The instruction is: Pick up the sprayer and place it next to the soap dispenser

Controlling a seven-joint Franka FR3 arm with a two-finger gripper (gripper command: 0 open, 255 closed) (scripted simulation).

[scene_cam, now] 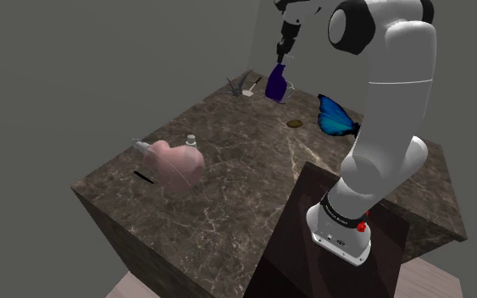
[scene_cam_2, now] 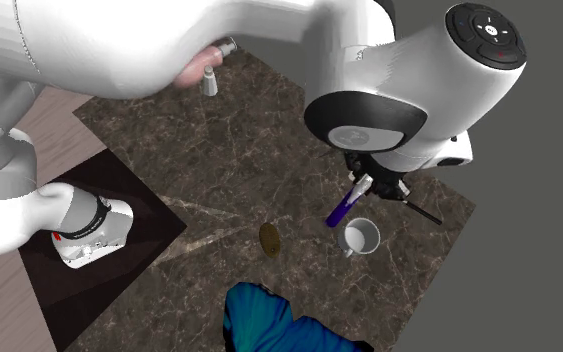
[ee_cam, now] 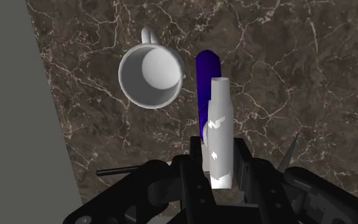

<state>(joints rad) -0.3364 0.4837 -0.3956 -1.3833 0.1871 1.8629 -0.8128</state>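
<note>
We see the gripper (ee_cam: 219, 153) clamped on the white top of the one purple sprayer (ee_cam: 207, 73), near the table's (scene_cam: 228, 169) far corner, just beside the one mug (ee_cam: 151, 76). There is lots of bare top between it and the one pink soap dispenser (scene_cam: 177, 165) (the arm (scene_cam_2: 169, 40) hides most of that in the second exterior view).

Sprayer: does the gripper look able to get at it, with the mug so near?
Probably yes: the gripper clasps the sprayer by its white head; the mug stands beside, apart.
</note>
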